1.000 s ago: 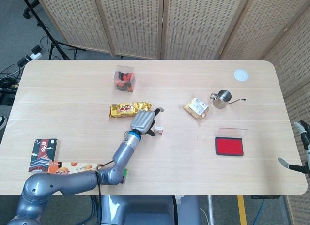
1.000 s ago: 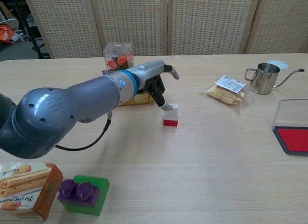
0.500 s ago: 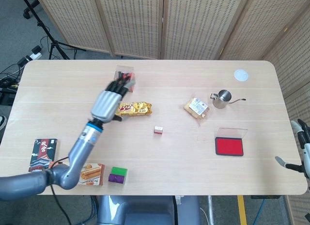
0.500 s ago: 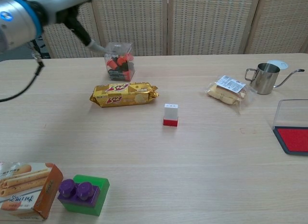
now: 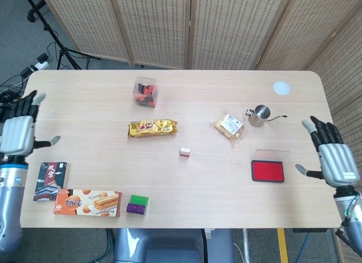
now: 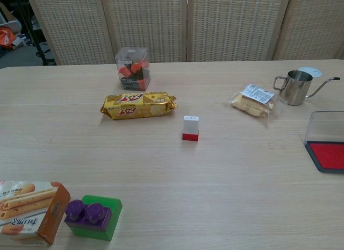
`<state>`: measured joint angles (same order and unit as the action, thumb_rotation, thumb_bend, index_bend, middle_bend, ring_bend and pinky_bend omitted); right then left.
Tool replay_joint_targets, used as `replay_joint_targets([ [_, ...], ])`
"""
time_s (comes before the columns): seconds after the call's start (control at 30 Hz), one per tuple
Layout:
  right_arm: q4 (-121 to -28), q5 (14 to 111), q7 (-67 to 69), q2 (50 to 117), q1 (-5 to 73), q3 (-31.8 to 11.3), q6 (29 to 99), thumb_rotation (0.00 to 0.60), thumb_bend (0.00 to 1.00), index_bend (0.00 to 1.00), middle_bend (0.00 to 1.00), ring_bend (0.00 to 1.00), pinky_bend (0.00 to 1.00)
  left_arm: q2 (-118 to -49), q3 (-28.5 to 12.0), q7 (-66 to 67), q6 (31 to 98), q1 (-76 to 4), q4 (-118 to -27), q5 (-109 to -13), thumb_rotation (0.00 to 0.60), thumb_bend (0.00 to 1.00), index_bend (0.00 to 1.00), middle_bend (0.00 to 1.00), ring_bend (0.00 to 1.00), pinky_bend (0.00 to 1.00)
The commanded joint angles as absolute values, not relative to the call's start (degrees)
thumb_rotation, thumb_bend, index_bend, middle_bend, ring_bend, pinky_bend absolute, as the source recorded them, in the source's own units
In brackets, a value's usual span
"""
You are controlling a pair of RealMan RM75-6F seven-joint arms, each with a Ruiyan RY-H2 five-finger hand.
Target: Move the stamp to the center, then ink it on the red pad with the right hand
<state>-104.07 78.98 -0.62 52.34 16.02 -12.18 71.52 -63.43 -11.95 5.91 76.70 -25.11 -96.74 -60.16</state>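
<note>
The small white stamp with a red base [image 5: 184, 152] [image 6: 190, 127] stands upright near the middle of the table. The red ink pad [image 5: 267, 171] [image 6: 328, 155] lies open at the right, its clear lid raised behind it. My left hand [image 5: 20, 132] hangs off the table's left edge, fingers spread, holding nothing. My right hand [image 5: 332, 157] is at the table's right edge just beyond the pad, fingers spread and empty. Neither hand shows in the chest view.
A gold snack pack [image 5: 152, 127], a clear box of red pieces [image 5: 145, 92], a wrapped pastry [image 5: 229, 126], a steel pitcher [image 5: 260, 115], a white disc [image 5: 281, 87], a biscuit box [image 5: 87, 201], a green-purple block [image 5: 138, 205] and a dark card pack [image 5: 50, 181] are spread around.
My left hand let go of the stamp, lifted away and drew back to the far left edge. My right hand rose into view beside the pad. The stamp stays put.
</note>
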Motion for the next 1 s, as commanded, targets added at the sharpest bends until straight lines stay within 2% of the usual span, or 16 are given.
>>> replay_joint_targets([
  [0.03, -109.0, 74.6, -5.7, 51.9, 24.0, -14.8, 61.6, 0.600, 0.00, 0.00, 0.00, 0.00, 0.00, -59.2, -10.7, 0.5, 78.6, -20.1, -97.4, -59.0, 0.600, 0.02, 0.00, 0.00, 0.00, 0.00],
  [0.17, -109.7, 66.8, -12.3, 54.7, 31.1, -16.8, 54.6, 0.600, 0.00, 0.00, 0.02, 0.01, 0.01, -56.1, -10.4, -4.4, 77.9, -17.5, -98.6, -59.7, 0.600, 0.03, 0.00, 0.00, 0.00, 0.00],
  [0.23, -109.6, 61.5, -16.3, 57.4, 34.9, -17.7, 52.7, 0.600, 0.00, 0.00, 0.13, 0.11, 0.10, -55.1, -10.6, -6.2, 78.9, -16.4, -98.8, -61.6, 0.600, 0.03, 0.00, 0.00, 0.00, 0.00],
  [0.3, -109.3, 55.6, -18.9, 60.6, 38.5, -18.4, 51.4, 0.600, 0.00, 0.00, 0.37, 0.35, 0.35, -54.7, -10.4, -7.3, 79.8, -15.6, -99.1, -63.4, 0.600, 0.03, 0.00, 0.00, 0.00, 0.00],
  [0.4, -108.3, 48.7, -21.5, 64.2, 42.4, -18.8, 50.7, 0.600, 0.00, 0.00, 0.65, 0.67, 0.74, -54.5, -10.2, -8.2, 79.7, -15.2, -99.2, -64.9, 0.600, 0.04, 0.00, 0.00, 0.00, 0.00],
  [0.5, -105.4, 41.2, -25.7, 69.5, 47.1, -18.7, 52.2, 0.600, 0.00, 0.01, 0.78, 0.81, 0.90, -54.5, -9.9, -8.0, 78.6, -15.3, -99.1, -66.0, 0.600, 0.04, 0.00, 0.00, 0.00, 0.00],
  [0.57, -104.0, 38.0, -27.3, 72.3, 49.0, -18.9, 54.0, 0.600, 0.00, 0.05, 0.84, 0.88, 0.98, -54.6, -9.9, -7.7, 78.1, -15.4, -99.1, -66.2, 0.600, 0.04, 0.00, 0.00, 0.00, 0.00],
  [0.7, -99.0, 32.2, -32.1, 80.1, 53.7, -19.0, 59.1, 0.600, 0.00, 0.16, 0.92, 0.96, 1.00, -54.8, -10.2, -6.8, 76.7, -15.8, -98.8, -65.8, 0.600, 0.04, 0.00, 0.00, 0.00, 0.00],
  [0.9, -95.9, 26.2, -37.8, 86.4, 57.3, -18.8, 64.8, 0.600, 0.03, 0.35, 0.96, 1.00, 1.00, -54.8, -10.7, -7.2, 74.7, -16.1, -98.4, -65.0, 0.600, 0.04, 0.00, 0.00, 0.00, 0.00],
  [1.0, -93.3, 23.8, -40.4, 90.1, 58.5, -18.1, 67.1, 0.600, 0.08, 0.38, 0.96, 1.00, 1.00, -54.4, -10.8, -7.2, 73.0, -16.5, -98.3, -64.5, 0.600, 0.04, 0.00, 0.00, 0.00, 0.00],
])
